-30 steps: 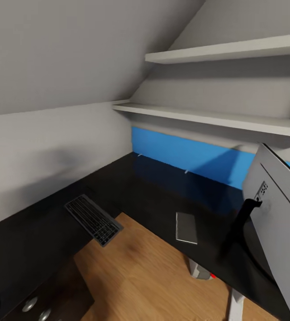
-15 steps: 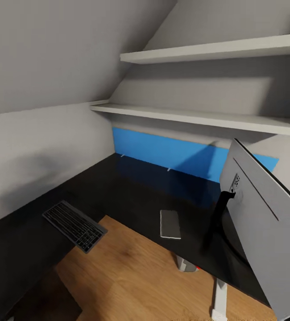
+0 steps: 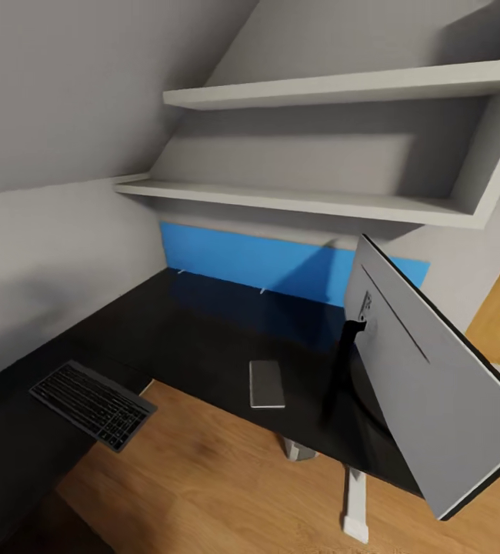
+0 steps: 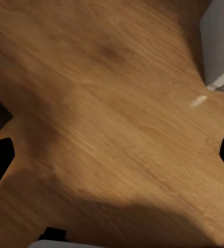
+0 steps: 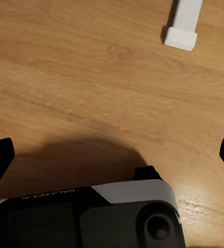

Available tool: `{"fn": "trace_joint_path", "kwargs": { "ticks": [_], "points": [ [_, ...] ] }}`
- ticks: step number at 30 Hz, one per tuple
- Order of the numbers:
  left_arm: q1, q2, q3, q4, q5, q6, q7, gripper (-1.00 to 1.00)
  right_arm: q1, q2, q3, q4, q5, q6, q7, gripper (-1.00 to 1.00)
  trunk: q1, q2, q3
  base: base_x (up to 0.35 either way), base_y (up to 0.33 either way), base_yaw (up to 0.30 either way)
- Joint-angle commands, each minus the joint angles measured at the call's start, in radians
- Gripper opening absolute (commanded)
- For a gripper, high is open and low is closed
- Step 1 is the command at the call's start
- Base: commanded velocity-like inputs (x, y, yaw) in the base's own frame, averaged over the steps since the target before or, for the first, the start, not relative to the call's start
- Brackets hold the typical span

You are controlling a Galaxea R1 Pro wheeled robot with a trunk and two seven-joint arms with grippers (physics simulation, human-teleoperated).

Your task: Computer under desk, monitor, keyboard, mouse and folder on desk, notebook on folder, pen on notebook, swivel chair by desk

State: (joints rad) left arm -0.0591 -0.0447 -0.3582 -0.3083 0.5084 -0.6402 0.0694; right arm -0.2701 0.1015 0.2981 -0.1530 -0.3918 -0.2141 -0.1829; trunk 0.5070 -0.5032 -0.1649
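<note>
**Both grippers empty over the floor; keyboard and notebook wait on the desk**

Nearest to us, both wrist cameras look down at bare wood floor [image 4: 107,103]. The left gripper [image 4: 112,157] shows its dark fingertips at opposite edges of its frame, spread wide with nothing between them. The right gripper [image 5: 112,155] stands equally wide and empty above the robot's own base [image 5: 91,217], with a white desk foot [image 5: 183,23] in the upper right of that frame.

In the head view, the keyboard [image 3: 92,405] lies at lower left on the black desk [image 3: 204,338], one corner overhanging the edge. We judge it rigid, light and flat, best pinched across its narrow width near the overhanging end, where a finger can get underneath.

At centre, a thin grey slab, probably the notebook [image 3: 266,383], lies flat near the desk's front edge. It likely flexes and sits too low to pinch from above; sliding it to the edge may help.

The monitor [image 3: 427,369] fills the right side, back toward us, leaning on its dark stand [image 3: 341,369]; heavy and fragile, we think.

Farthest are the blue panel [image 3: 242,258] and the shelves [image 3: 319,201].
</note>
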Motion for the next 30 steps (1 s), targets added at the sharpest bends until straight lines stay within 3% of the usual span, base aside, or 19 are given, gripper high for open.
{"fn": "trace_joint_path", "kwargs": {
  "ticks": [1,10,23,30],
  "points": [
    [-0.001,0.001,-0.008,0.0,0.004,-0.004,0.007,1.0,-0.001,0.001,0.009,0.002,-0.009,-0.004,-0.004,1.0,0.0,-0.002,-0.002,0.0,0.0,-0.264],
    [-0.001,0.0,-0.007,0.0,0.004,-0.004,0.007,1.0,-0.001,0.003,0.009,0.004,-0.009,-0.004,-0.003,1.0,0.0,-0.002,-0.002,0.0,0.0,-0.157],
    [-0.001,0.0,-0.008,0.001,0.004,-0.004,0.007,1.0,-0.001,0.005,0.009,0.005,-0.011,-0.001,-0.004,1.0,0.0,-0.002,-0.002,0.0,0.0,-0.018],
    [-0.001,0.0,-0.009,0.001,0.004,-0.003,0.007,1.0,0.0,0.021,0.008,0.003,-0.016,0.005,-0.007,1.0,0.0,-0.002,-0.002,0.0,0.0,-0.001]
  ]
}}
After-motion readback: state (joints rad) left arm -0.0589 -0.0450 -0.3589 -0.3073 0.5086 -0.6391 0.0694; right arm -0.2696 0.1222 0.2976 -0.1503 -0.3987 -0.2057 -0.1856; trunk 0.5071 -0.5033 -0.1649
